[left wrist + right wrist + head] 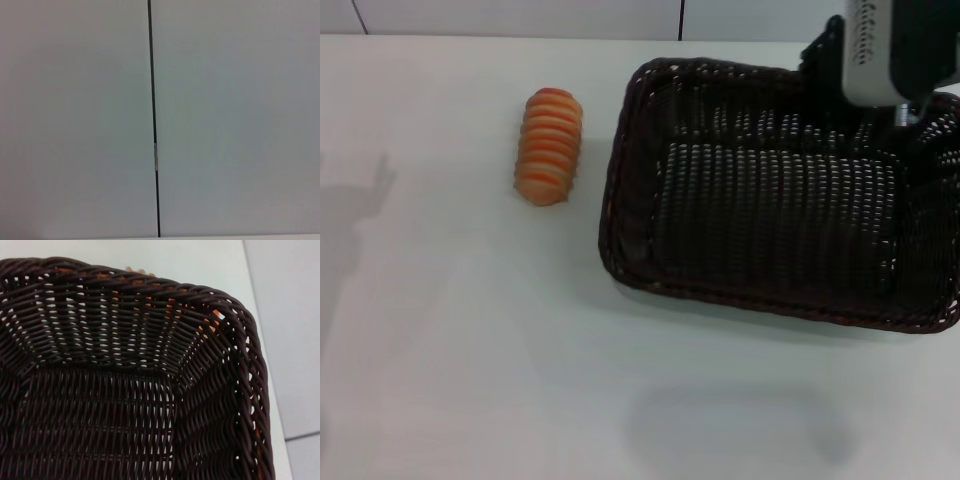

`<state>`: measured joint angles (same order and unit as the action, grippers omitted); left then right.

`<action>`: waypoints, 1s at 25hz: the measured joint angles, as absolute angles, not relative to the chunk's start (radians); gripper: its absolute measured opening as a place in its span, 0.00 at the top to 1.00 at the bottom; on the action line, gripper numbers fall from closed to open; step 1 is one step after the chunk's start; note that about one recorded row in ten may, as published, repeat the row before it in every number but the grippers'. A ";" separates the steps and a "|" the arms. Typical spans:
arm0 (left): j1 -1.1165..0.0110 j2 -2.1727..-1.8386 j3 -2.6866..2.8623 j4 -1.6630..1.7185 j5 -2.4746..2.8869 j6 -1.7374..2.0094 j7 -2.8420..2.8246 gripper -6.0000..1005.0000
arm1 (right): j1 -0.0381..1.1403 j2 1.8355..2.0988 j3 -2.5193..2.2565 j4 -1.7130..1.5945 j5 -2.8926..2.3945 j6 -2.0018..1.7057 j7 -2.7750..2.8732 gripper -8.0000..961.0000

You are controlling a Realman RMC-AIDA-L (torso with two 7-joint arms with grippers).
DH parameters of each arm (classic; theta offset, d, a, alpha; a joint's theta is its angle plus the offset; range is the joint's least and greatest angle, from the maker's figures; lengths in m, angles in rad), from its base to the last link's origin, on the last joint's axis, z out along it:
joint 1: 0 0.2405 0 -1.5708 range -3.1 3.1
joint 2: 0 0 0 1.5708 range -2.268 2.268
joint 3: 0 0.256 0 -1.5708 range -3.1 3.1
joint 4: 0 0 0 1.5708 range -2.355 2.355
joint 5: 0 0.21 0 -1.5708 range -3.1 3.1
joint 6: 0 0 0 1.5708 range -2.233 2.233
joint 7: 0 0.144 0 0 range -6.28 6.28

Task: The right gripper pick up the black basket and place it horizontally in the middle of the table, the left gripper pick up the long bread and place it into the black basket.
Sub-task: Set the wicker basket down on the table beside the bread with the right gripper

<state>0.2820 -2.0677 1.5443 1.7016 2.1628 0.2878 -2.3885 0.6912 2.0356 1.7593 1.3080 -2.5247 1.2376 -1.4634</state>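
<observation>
The black basket (780, 210) lies on the white table (470, 380) at the right, its long side running roughly left to right and slightly skewed. My right gripper (900, 100) hangs over the basket's far right rim, its grey-white dotted body above the weave. Its fingers are dark against the weave. The right wrist view looks into the basket (125, 405) from close up. The long bread (549, 146), orange-tan with pale ridges, lies on the table left of the basket, apart from it. A sliver of the bread (135, 271) peeks past the rim in the right wrist view. My left gripper is out of view.
The left wrist view shows only pale wall panels with a dark vertical seam (154, 125). The table's far edge (520, 38) meets the wall behind the bread and basket. Bare tabletop extends in front of both.
</observation>
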 joint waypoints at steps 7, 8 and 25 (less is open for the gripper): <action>0.282 -2.066 1.554 1.696 2.163 0.270 -2.387 0.21 | 0.709 2.039 1.674 1.313 -2.524 1.246 -1.441 0.72; 0.283 -2.066 1.555 1.695 2.163 0.268 -2.387 0.21 | 0.709 2.040 1.645 1.317 -2.535 1.247 -1.423 0.72; 0.290 -2.067 1.557 1.690 2.163 0.267 -2.386 0.21 | 0.728 2.051 1.495 1.347 -2.660 1.190 -1.228 0.68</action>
<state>0.2899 -2.0666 1.5569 1.6896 2.1629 0.2667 -2.3861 0.7282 2.0511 1.4947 1.3474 -2.6602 1.1896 -1.2276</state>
